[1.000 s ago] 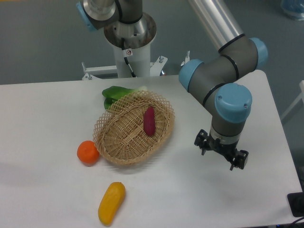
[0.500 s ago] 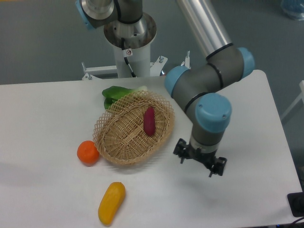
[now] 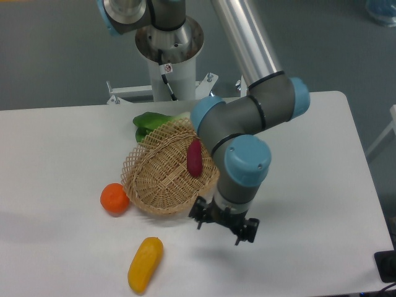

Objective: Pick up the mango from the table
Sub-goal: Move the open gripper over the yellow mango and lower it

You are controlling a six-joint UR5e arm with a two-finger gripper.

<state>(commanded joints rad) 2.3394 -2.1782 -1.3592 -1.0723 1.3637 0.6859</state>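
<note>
At the far left of the table (image 3: 55, 247) we note a round orange fruit (image 3: 114, 198), resting on the white top and just touching the left rim of a wicker basket (image 3: 162, 179). In front of it and a little to the right, near the front edge, lies the mango (image 3: 145, 264): elongated, yellow, shading to orange at its upper end, tilted so that end points up and to the right. It sits alone on the tabletop, apart from the orange fruit and apart from the basket.

Moving right, we log the basket itself, oval and open-weave, with a purple sweet potato (image 3: 194, 158) lying inside it toward the right side. Behind the basket's far rim a leafy green vegetable (image 3: 148, 122) shows, partly hidden by the weave.

Right of the mango we find the gripper (image 3: 223, 225), hanging from the grey and blue wrist of the arm (image 3: 247, 162), which crosses over the basket's right edge. The gripper sits just off the basket's front right rim, above the table, well apart from the mango. Its two dark fingers stand spread with a visible gap between them, and nothing is held there.

The arm's base column (image 3: 168, 62) stands behind the table's back edge.
</note>
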